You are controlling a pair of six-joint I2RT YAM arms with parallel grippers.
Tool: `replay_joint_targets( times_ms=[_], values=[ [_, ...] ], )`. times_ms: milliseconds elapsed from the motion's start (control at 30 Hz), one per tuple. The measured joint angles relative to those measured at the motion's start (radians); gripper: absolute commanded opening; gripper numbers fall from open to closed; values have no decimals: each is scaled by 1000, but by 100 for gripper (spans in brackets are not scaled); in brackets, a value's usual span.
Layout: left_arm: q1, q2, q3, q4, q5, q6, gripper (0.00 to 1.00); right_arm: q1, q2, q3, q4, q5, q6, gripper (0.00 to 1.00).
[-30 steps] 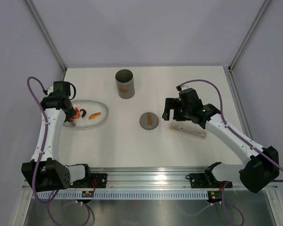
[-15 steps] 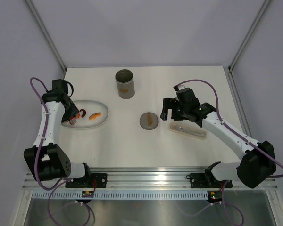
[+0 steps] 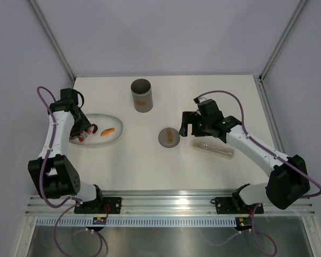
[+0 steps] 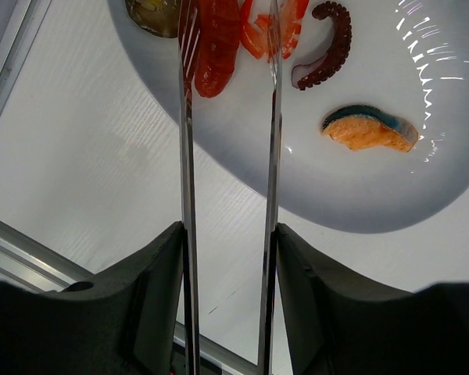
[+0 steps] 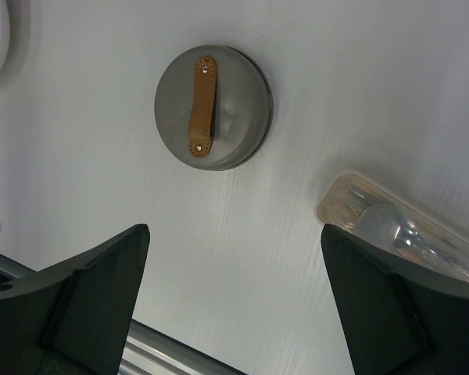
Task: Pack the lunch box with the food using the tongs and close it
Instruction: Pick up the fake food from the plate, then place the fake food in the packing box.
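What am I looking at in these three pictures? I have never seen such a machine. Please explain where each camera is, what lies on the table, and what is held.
These are two robot arms bolted at a table's near edge. One picture comes from a fixed camera overhead. The other two come from a small camera on each wrist, so the dark shapes at the bottom are that arm's own fingers. On the table are an open grey lunch box, its lid with a tan handle, a clear-wrapped packet and a white plate of food. The left gripper holds silver tongs, their tips at the red pieces. The right gripper is open and empty, near the lid.
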Motion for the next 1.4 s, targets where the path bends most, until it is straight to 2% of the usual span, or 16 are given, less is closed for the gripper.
replay_joint_targets(
  times_ms=[500,600,633,1000,1400],
  values=[
    [1,31,-28,35,-14,0,50,0,9,0,5,-1,0,99],
    [1,37,-28,45,-17,-1,45,0,9,0,5,-1,0,99],
    [1,40,-28,47,-18,0,40,0,9,0,5,-1,0,99],
    [1,37,-27,48,-10,0,22,0,9,0,4,0,0,99],
    [1,-109,72,-32,27,13,20,0,9,0,4,0,0,99]
  ],
)
